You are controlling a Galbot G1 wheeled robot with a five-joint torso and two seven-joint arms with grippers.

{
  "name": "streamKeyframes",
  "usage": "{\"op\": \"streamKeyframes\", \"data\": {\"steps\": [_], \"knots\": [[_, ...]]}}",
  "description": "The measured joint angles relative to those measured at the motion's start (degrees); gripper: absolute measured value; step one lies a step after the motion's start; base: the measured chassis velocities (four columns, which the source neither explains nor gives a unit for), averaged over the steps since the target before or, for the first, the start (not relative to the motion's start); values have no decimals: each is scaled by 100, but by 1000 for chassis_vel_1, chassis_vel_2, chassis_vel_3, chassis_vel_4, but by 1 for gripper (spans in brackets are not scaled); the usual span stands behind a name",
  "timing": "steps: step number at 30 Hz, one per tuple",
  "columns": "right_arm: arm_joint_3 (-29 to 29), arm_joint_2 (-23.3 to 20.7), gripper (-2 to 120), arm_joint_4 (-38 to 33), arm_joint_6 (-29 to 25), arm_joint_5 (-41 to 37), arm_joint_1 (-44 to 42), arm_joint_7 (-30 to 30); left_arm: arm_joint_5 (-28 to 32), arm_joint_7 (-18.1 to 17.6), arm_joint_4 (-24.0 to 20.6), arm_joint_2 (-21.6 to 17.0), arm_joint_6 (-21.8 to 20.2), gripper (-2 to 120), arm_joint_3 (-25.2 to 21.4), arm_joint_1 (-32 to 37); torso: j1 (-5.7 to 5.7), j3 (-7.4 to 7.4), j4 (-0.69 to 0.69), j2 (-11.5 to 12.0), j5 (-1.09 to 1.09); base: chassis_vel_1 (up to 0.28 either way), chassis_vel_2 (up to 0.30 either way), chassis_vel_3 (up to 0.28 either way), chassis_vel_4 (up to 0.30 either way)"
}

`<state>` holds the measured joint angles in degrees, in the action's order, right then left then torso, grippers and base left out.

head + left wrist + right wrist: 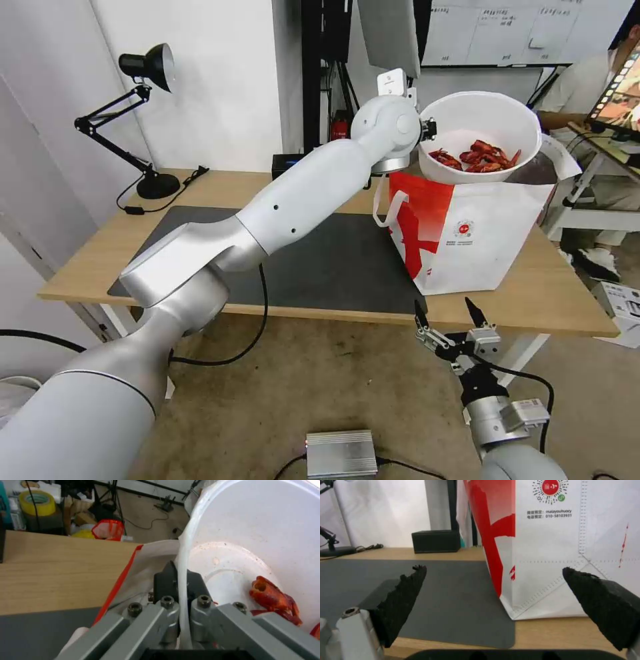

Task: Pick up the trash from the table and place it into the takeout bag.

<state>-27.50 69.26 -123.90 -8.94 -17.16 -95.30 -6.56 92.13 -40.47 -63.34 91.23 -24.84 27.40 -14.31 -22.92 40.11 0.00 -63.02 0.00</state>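
My left gripper [429, 129] is shut on the rim of the white bowl of red shells [479, 113], part of the trash, and holds it tilted above the open top of the takeout bag [480, 240]. The left wrist view has the fingers [166, 580] pinching the bowl's rim [184, 562], with red shells [273, 600] lying inside. The white bag with a red panel stands on the right part of the table [220, 187], by the dark grey mat [333, 260]. My right gripper [448, 311] waits open at the table's front edge, facing the bag [553, 550].
A black desk lamp [143, 113] stands at the table's back left, and a small black box [435, 541] sits at the back behind the mat. A silver box [341, 453] lies on the floor in front. A person sits at another desk far right.
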Motion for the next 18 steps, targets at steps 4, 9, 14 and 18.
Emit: {"op": "streamKeyframes", "data": {"steps": [4, 9, 14, 18], "knots": [[0, 0, 100, 0, 0, 0, 0, 0, -20, 12, 1, -1, 12, 0, 5, 27, 0, 0, 0, 0, 0, 0, 0, 0, 0], [0, 0, 100, 0, 0, 0, 0, 0, -61, 27, 6, -2, 46, 0, 15, 65, 0, 0, 0, 0, 0, 0, 0, 0, 0], [0, 0, 100, 0, 0, 0, 0, 0, -79, 36, -14, -5, 46, 0, 16, 100, 0, 0, 0, 0, 0, 0, 0, 0, 0], [0, 0, 100, 0, 0, 0, 0, 0, -84, 48, -55, -9, 47, 12, 17, 121, 0, 0, 0, 0, 0, 0, 0, 0, 0]]}}
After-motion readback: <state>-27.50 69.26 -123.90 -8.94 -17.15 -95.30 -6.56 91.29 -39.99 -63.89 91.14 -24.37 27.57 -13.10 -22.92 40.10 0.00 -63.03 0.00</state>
